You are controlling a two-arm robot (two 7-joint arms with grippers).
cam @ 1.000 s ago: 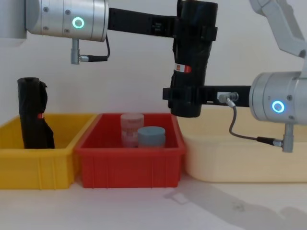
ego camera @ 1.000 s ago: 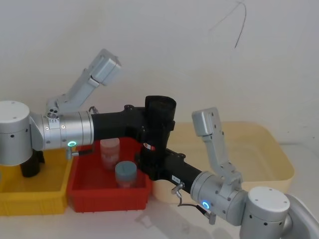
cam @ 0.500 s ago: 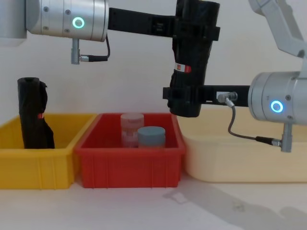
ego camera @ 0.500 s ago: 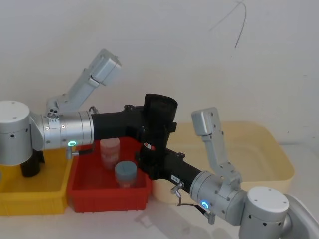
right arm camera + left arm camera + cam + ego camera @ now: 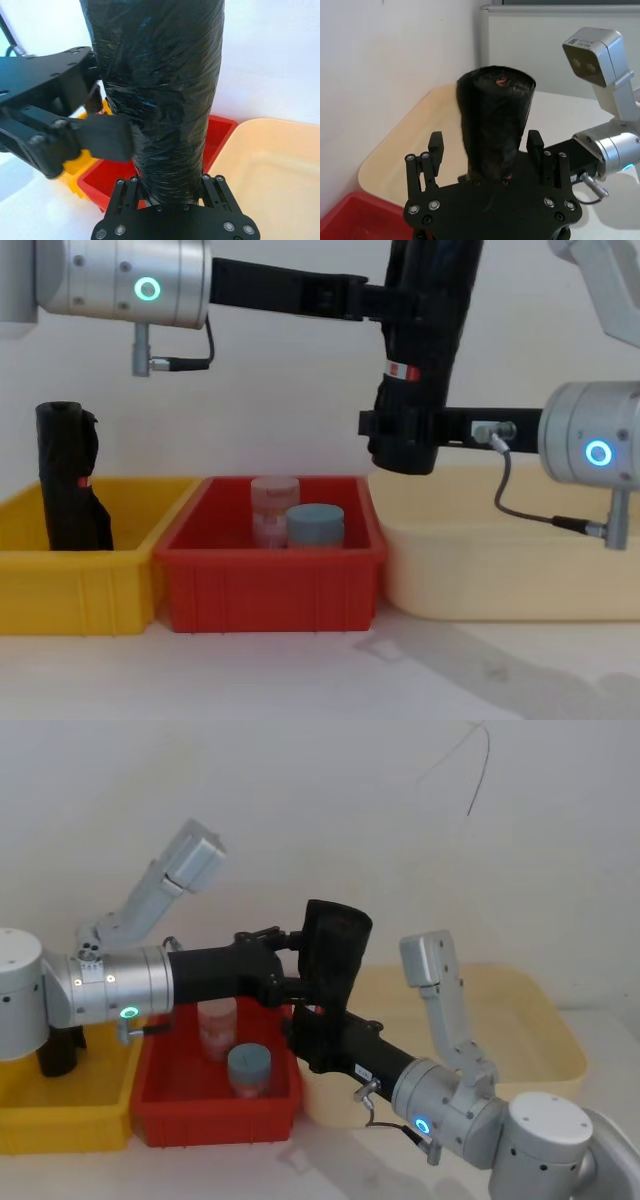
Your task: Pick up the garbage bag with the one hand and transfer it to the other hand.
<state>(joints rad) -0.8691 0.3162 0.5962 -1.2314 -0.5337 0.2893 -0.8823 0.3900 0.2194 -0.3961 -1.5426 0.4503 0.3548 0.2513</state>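
- Garbage bag (image 5: 428,340): in the air, up and to the right of the red bin (image 5: 270,558). Its lower end is just past the bin's right rim and its top leans away from the bin.
- Right gripper (image 5: 398,426) (blue-ring arm): clenched on the roll's lower part, below the red-white label (image 5: 403,370), off the bin's right side.
- Left gripper (image 5: 485,136) (green-ring arm): reaches across high above the bin to the roll's upper part. Jaws released; the left wrist view shows its fingers (image 5: 436,147) flanking the roll, w/ a clear gap on one side.
- Handling, as I judge it: tightly wound film, so stiff as a cylinder but w/ a little give under squeeze. Light to moderate weight; the glossy wrap looks slick.
- Where to hold: across the barrel, approx. mid-length. Held low as now it's prob. top-heavy and may tip, so it wants a firm clamp.
- Vs 1 s ago: the roll was already tilted, over the bin's right rear corner w/ the left jaws wrapped round its upper part. Now it sits further right, off the bin and still tilted, and the left jaws are spread.
- Blue-lidded jar (image 5: 316,523) inside the bin: unmoved.
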